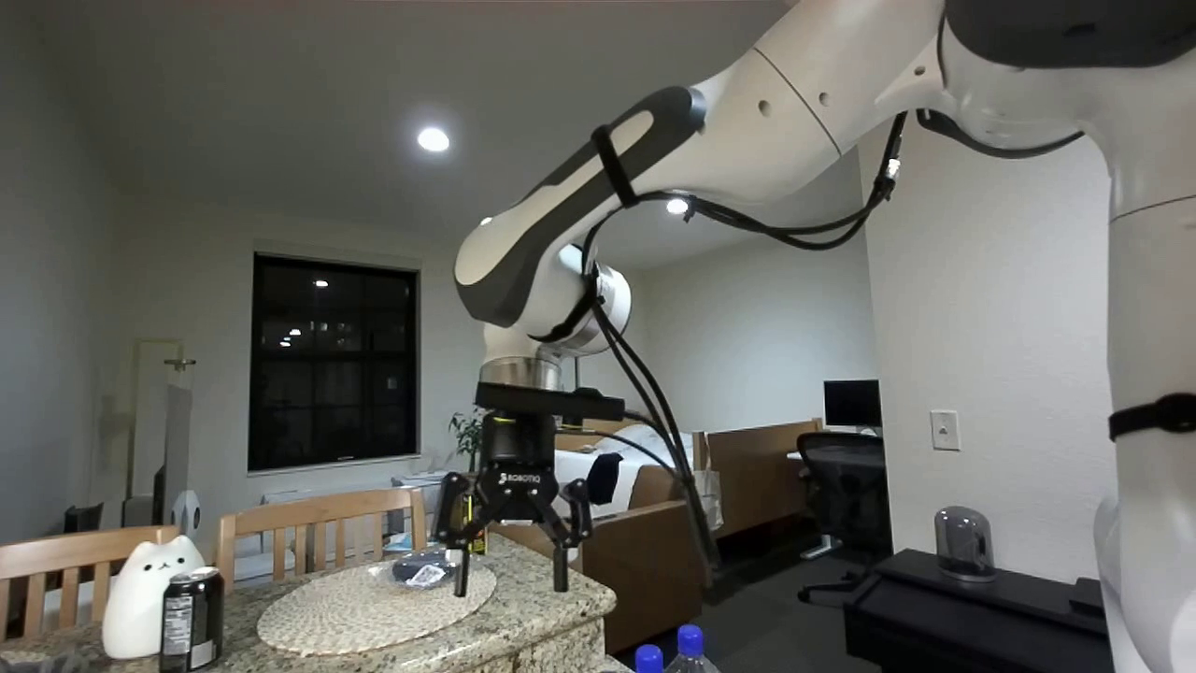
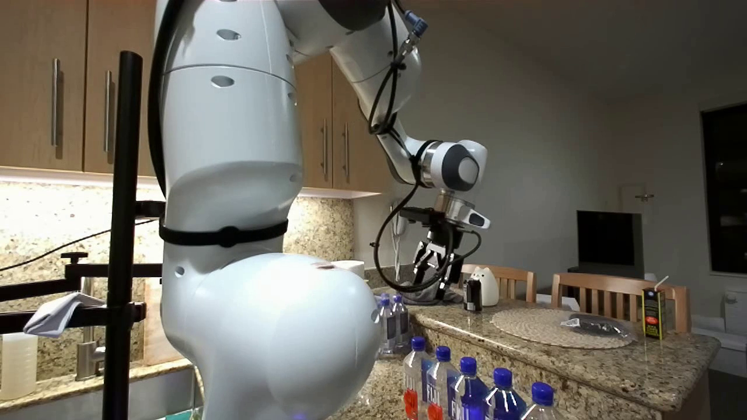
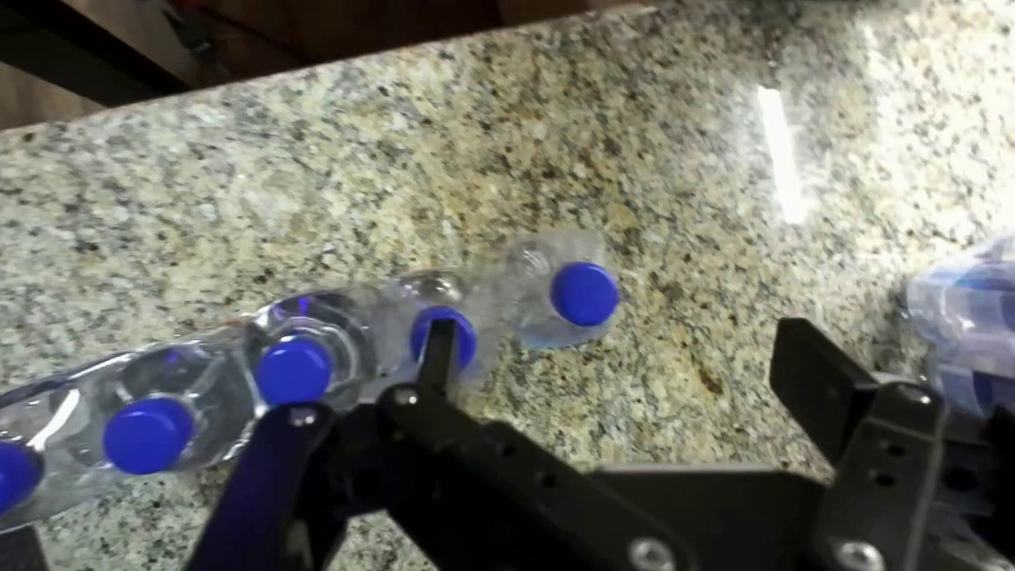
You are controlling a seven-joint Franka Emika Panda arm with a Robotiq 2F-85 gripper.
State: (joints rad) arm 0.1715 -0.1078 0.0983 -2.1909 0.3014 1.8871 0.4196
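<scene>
Robotiq gripper [image 3: 617, 341] spread wide over granite countertop [image 3: 690, 198]

Left to middle of the wrist view, five blue-capped FIJI water bottles [image 3: 293, 371] are lined up; the fourth cap [image 3: 466, 337] is partly hidden by one finger [image 3: 438, 357]; beyond the other, further clear bottles [image 3: 971, 297] are cut off at right.
</scene>
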